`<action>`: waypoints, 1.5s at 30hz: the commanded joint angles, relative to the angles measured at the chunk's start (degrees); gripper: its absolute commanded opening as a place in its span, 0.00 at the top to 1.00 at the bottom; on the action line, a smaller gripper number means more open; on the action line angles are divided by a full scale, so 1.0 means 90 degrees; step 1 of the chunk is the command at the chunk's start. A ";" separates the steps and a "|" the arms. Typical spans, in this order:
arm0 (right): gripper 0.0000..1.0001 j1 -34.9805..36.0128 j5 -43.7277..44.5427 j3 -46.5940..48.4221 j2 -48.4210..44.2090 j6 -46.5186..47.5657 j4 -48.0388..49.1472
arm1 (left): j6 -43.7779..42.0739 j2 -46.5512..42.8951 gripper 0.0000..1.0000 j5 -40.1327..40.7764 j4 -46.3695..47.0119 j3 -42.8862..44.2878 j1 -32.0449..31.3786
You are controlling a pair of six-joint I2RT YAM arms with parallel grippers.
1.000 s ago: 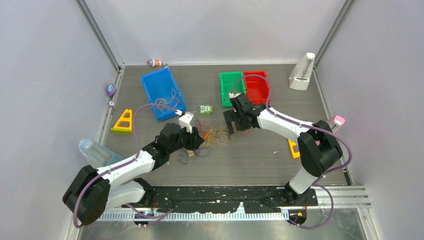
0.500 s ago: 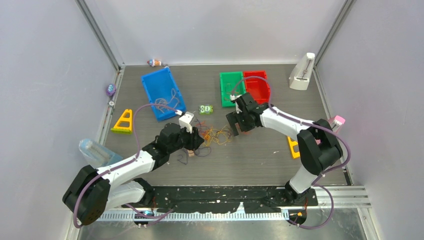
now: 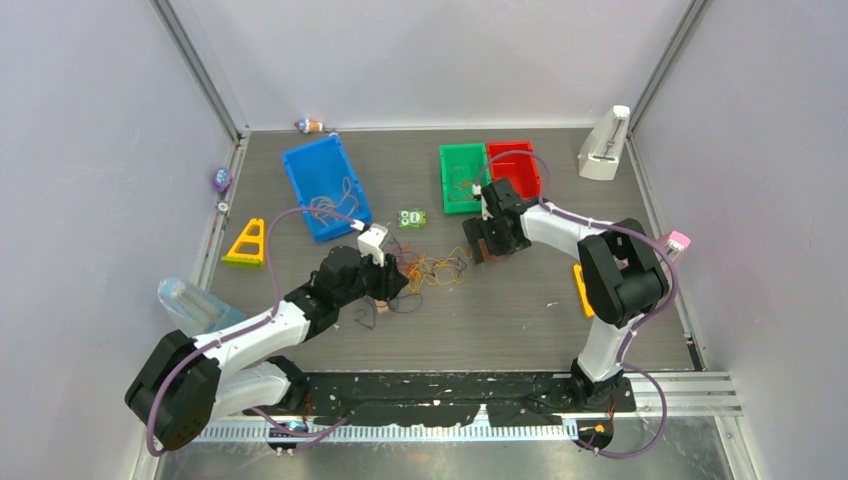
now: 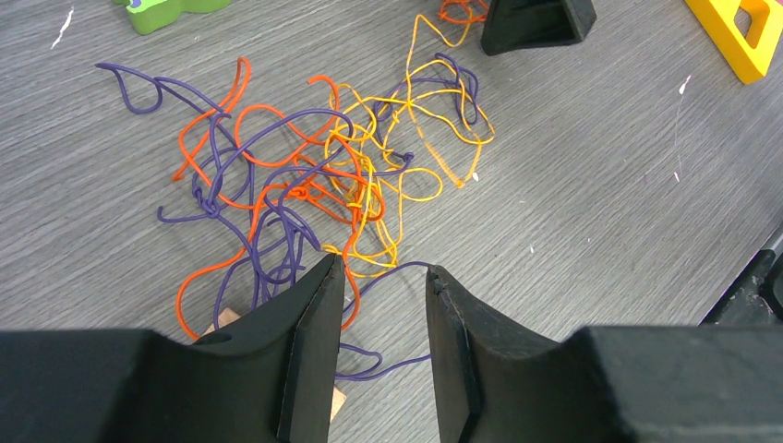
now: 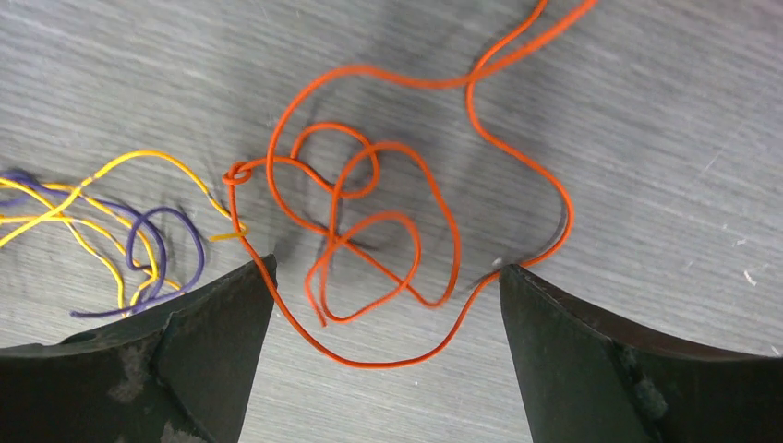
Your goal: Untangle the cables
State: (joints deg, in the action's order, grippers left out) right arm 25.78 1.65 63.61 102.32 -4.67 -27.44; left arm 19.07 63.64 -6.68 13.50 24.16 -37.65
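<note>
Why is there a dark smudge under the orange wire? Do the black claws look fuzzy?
Right wrist view: the smudge is a soft shadow on the table behind the orange cable, which is sharp; the right tool looks slightly soft. Left wrist view: cables crisp, light even. Top view: cables too thin to tell apart.

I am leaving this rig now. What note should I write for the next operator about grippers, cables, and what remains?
Left gripper: part open, holding nothing, tips at the edge of the cables.
Right gripper: wide open, empty, astride an orange loop.
Cables: orange, yellow, purple strands knotted in one heap on the table between the arms; another orange one mostly apart under the right gripper.
Done: no strand pulled free.
Left: all the untangling.
</note>
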 commanded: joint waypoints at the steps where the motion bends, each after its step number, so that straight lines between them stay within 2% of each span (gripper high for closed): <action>1: 0.05 -0.0058 -0.0326 0.0503 0.0360 0.0104 0.0080 | -0.0088 -0.0088 0.61 -0.0036 0.0263 0.0125 -0.0021; 5: 0.05 -0.0062 0.0124 0.0680 0.0761 0.0076 -0.0134 | -0.0097 -0.0076 0.61 -0.0030 0.0258 0.0139 -0.0023; 6: 0.00 -0.0062 0.0240 0.0679 0.0863 0.0063 -0.0164 | -0.0097 -0.0078 0.61 -0.0033 0.0253 0.0141 -0.0017; 7: 0.03 -0.0062 0.0297 0.0682 0.0909 0.0029 -0.0186 | -0.0097 -0.0075 0.61 -0.0030 0.0254 0.0143 -0.0021; 9: 0.20 -0.0062 0.0343 0.0708 0.1020 -0.0008 -0.0226 | -0.0098 -0.0074 0.61 -0.0043 0.0253 0.0142 -0.0017; 10: 0.39 -0.0062 0.0363 0.0745 0.1071 -0.0018 -0.0244 | -0.0097 -0.0074 0.61 -0.0042 0.0258 0.0144 -0.0017; 11: 0.51 -0.0057 0.0373 0.0769 0.1086 -0.0031 -0.0272 | -0.0095 -0.0067 0.61 -0.0053 0.0263 0.0146 -0.0022; 12: 0.76 -0.0061 0.0412 0.0802 0.1076 -0.0048 -0.0288 | -0.0089 -0.0052 0.61 -0.0053 0.0267 0.0147 -0.0017; 14: 0.92 -0.0062 0.0498 0.0836 0.0965 -0.0093 -0.0271 | -0.0088 -0.0040 0.61 -0.0069 0.0261 0.0161 -0.0021; 27: 0.95 -0.0047 0.0381 0.0863 -0.1074 -0.0414 0.0147 | -0.0097 -0.0033 0.61 -0.0045 0.0260 0.0162 -0.0017; 35: 0.95 0.0022 0.0324 0.0950 -0.1977 -0.0471 0.0503 | -0.0088 -0.0014 0.61 -0.0083 0.0268 0.0167 -0.0019; 45: 0.95 0.0078 0.0029 0.1493 -0.1867 -0.0681 0.1136 | -0.0088 -0.0012 0.60 -0.0079 0.0262 0.0166 -0.0017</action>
State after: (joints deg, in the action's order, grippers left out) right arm 25.93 3.29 72.44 85.27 -9.23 -23.18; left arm 19.05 63.64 -6.70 13.50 24.16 -37.67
